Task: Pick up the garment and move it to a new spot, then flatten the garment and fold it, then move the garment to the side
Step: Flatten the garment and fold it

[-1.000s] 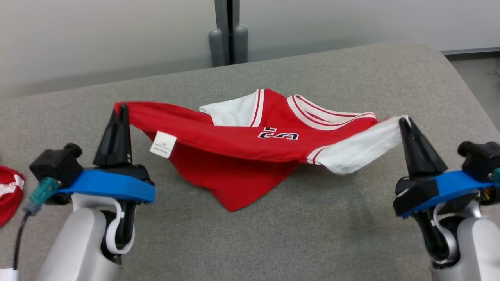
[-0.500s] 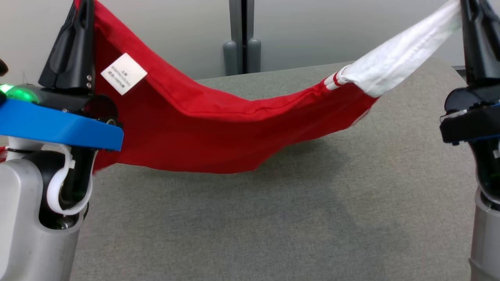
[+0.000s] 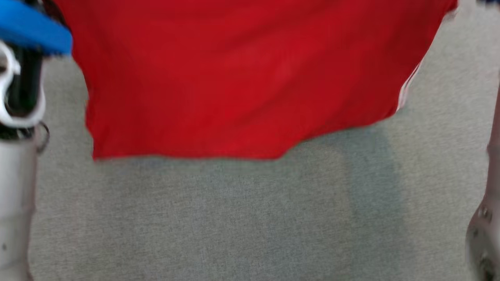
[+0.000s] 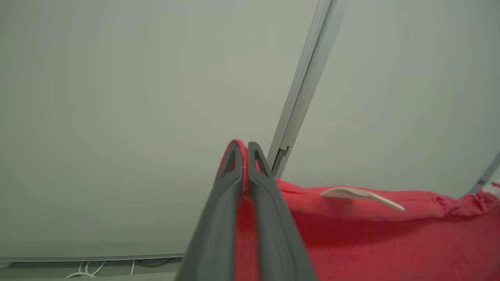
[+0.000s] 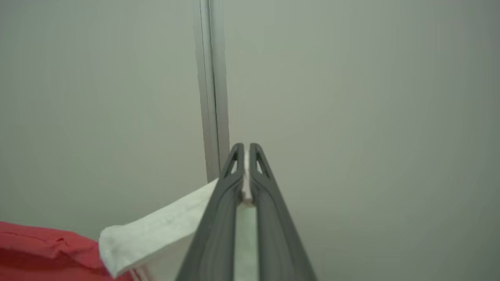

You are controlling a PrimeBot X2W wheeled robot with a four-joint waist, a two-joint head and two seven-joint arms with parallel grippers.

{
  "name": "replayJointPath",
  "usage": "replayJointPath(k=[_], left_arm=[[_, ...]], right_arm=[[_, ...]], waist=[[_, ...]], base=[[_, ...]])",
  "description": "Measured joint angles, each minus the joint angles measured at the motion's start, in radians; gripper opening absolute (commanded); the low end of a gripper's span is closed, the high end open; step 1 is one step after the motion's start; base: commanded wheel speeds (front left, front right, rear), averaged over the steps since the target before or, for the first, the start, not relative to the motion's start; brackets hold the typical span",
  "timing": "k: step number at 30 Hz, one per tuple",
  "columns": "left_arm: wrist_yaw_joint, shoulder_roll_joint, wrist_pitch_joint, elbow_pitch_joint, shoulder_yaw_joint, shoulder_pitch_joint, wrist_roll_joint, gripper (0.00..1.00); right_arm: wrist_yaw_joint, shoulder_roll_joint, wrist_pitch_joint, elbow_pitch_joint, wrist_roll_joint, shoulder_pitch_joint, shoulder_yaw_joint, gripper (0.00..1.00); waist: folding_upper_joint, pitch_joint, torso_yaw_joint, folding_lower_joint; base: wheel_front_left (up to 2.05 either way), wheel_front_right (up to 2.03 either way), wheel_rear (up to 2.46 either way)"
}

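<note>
grey surface below, red garment held up over it

head view: grey woven cloth covers the surface across the lower half, with a soft shadow lying on it under the garment. the garment hangs as a broad red sheet across the top of the view, its bottom edge loose and uneven. thin white stripes run down its right edge. the whole picture is blurred. a blue mount and the pale left forearm stand at the left edge, and the pale right forearm at the right edge.

left wrist view: a plain pale wall fills the background, crossed by a slanting metal strip, with white cables low at the left. the left gripper has its two dark fingers pressed together on a red edge of the garment, and red cloth shows between them down to the base. from there the garment runs off to that view's right, with a white label lying along its top fold.

right wrist view: the same pale wall, here with an upright strip. the right gripper pinches the white sleeve, with white cloth caught between the fingers near their tips. the sleeve trails to the lower left, where it meets the red body of the garment.
</note>
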Motion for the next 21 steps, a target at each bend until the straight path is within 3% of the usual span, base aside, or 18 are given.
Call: replayJointPath(k=[3,11,16,21], left_arm=[[0.003,0.003,-0.010,0.083,-0.002,-0.141,0.030,0.00],[-0.029,-0.002,-0.166,0.245,-0.012,-0.389,0.113,0.00],[-0.091,0.007,-0.207,0.307,-0.028,-0.401,0.103,0.00],[-0.126,0.016,-0.287,0.376,-0.041,-0.295,0.108,0.00]], right_arm=[[0.001,-0.050,-0.080,0.097,-0.098,-0.158,0.061,0.00],[0.000,-0.045,-0.329,0.302,-0.235,-0.438,0.047,0.00],[0.000,-0.049,-0.370,0.395,-0.246,-0.449,0.081,0.00],[0.000,-0.038,-0.373,0.470,-0.175,-0.296,0.112,0.00]], waist=[[0.0000,0.065,0.006,0.0001],[0.0000,0.087,0.045,0.0000],[0.0000,0.074,0.028,-0.0004],[0.0000,0.086,0.007,-0.0003]], base=[[0.00,0.00,0.00],[0.00,0.00,0.00],[0.00,0.00,0.00],[0.00,0.00,0.00]])
